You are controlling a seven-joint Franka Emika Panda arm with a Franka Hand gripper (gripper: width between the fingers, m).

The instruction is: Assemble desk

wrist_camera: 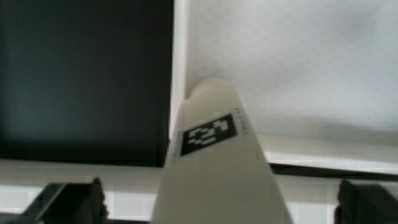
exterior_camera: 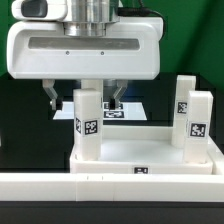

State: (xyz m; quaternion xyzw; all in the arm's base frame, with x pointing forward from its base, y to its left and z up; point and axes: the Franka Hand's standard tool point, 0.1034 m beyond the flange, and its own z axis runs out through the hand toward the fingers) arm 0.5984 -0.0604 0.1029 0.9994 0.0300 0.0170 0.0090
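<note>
The white desk panel [exterior_camera: 140,152] lies flat on the black table. A white block leg [exterior_camera: 87,122] with a square tag stands upright at the panel's corner on the exterior view's left. Two more tagged legs [exterior_camera: 185,103] [exterior_camera: 200,120] stand upright at its other end. My gripper [exterior_camera: 83,98] hangs over the first leg, its dark fingers either side of the leg's top, open, with gaps both sides. In the wrist view the leg [wrist_camera: 217,150] rises between the fingers [wrist_camera: 71,205], on the panel [wrist_camera: 302,80]. My gripper [wrist_camera: 217,208] holds nothing.
The marker board [exterior_camera: 128,110] lies on the table behind the panel. A long white rail [exterior_camera: 100,186] runs along the front of the table, just before the panel. The black table [wrist_camera: 89,80] shows beside the panel.
</note>
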